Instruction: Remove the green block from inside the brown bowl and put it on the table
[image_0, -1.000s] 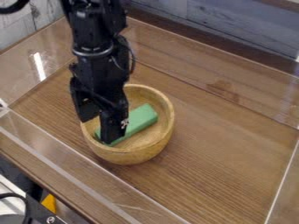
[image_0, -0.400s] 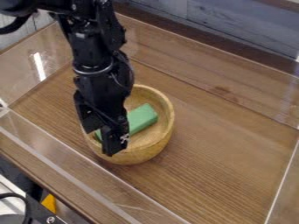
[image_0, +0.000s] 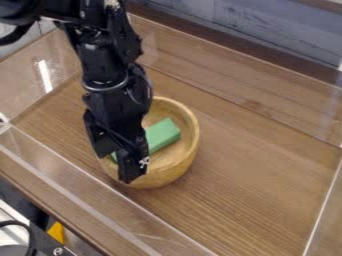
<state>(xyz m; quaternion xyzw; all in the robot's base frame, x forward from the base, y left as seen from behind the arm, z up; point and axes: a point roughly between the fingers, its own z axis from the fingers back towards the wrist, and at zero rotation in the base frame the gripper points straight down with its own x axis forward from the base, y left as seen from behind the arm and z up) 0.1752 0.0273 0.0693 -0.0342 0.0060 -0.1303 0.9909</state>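
Note:
The brown bowl (image_0: 183, 152) sits on the table (image_0: 254, 170), left of centre. Inside it lies the green block (image_0: 163, 136), its left end hidden behind my arm. My black gripper (image_0: 118, 155) points straight down into the bowl's left part with its fingers (image_0: 132, 166) spread apart, standing open over the block's near end. Whether the fingers touch the block I cannot tell.
Low clear acrylic walls (image_0: 80, 195) border the tabletop on all sides. A grey panelled wall (image_0: 267, 25) stands behind. Bare wood lies to the right of the bowl and in front of it.
The gripper has shifted slightly toward the near rim. Its fingers stay spread. The block and bowl have not moved.

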